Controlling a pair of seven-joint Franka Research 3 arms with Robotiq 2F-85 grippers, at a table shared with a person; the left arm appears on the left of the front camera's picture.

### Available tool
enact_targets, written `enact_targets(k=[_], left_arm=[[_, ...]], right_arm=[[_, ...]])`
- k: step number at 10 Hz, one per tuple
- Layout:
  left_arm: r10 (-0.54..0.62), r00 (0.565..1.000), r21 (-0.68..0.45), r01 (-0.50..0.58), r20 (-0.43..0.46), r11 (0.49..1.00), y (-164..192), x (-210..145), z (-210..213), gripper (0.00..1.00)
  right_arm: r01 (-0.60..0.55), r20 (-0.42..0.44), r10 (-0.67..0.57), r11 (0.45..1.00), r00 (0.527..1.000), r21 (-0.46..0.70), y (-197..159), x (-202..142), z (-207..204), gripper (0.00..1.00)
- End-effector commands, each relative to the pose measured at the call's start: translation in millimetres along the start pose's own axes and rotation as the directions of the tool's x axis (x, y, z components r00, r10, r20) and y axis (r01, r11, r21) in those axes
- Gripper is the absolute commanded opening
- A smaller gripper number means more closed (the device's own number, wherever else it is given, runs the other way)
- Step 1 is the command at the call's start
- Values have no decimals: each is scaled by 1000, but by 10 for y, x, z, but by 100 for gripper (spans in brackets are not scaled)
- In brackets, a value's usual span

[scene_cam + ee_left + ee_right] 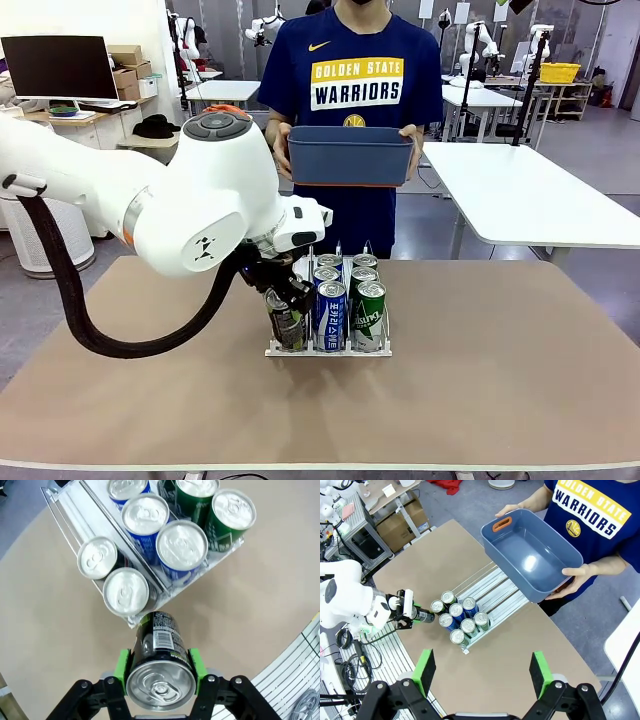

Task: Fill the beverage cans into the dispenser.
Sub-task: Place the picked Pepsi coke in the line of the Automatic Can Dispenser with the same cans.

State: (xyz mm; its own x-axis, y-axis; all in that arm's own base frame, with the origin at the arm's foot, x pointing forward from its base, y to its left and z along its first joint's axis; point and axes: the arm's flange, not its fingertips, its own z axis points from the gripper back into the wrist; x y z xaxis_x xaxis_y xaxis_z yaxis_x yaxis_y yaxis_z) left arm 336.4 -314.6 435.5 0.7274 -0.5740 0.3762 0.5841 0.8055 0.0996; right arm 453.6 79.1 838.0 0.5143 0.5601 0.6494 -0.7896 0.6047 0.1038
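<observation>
The left gripper [160,680], jaws clamped on a black can [160,667], hangs at the near-left corner of the rack [328,350] mid-table; next I'd seat it in the left lane, while the right gripper [482,674] gapes empty.

Front view: the left gripper is largely masked by its own white arm [150,200], so the jaws cannot be read there; the black can [286,322] it holds hides the dispenser's [328,350] left lane. The rear cans [338,264] show tops only. The person's hands [411,134] are partly hidden behind the blue tub [350,155]. Left wrist view: 3 cans [190,486] and the rack's far end are cut by the top edge. Right wrist view: can lettering [445,622] is too small to read.
</observation>
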Motion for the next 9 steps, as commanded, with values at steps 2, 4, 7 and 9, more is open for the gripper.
enact_targets(k=[2, 4, 7, 9], left_arm=[[-19, 1000, 25, 18, 24, 1000, 153, 150, -145, 58], [-12, 998, 46, 10, 60, 999, 286, 250, -209, 58], [-6, 997, 28, 4, 79, 1000, 344, 364, -309, 58], [-21, 996, -10, 22, 86, 1000, 392, 420, -343, 58]], right_arm=[[9, -1, -9, 1000, 1000, 4, 12, -6, -3, 100], [9, -1, -9, 1000, 1000, 4, 12, -6, -3, 100], [9, -1, -9, 1000, 1000, 4, 12, -6, -3, 100], [9, -1, -9, 1000, 1000, 4, 12, -6, -3, 100]])
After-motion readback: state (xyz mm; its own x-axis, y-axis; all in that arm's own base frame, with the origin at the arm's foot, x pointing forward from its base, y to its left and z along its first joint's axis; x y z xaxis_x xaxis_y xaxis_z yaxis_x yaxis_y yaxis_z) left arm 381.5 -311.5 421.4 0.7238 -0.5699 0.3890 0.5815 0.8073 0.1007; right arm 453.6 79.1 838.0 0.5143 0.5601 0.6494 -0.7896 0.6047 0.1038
